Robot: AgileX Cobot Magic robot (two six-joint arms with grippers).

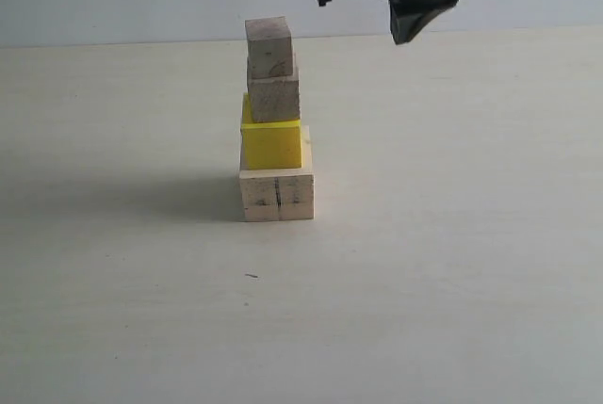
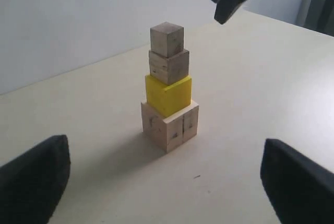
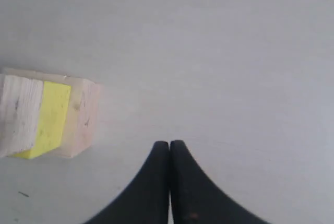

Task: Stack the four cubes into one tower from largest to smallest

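Tower [image 1: 274, 131] upright on table [image 1: 452, 253]; empty right gripper [image 3: 169, 145] closed, high beside it; left gripper [image 2: 164, 141] spread wide.

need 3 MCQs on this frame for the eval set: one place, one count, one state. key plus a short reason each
1. What rests directly on the large pale-wood cube with the dark crack line?
A) the bright yellow cube
B) a red cube
C) nothing, it is the top

2. How many cubes make up the tower?
A) three
B) four
C) five

3. How is the right gripper?
A) open around the tower
B) shut on the yellow cube
C) shut, empty, clear of the tower

Key:
1 A, yellow sits on the cracked base.
2 B, four stacked levels show in the exterior view.
3 C, its fingertips meet with nothing between them, up beside the tower.
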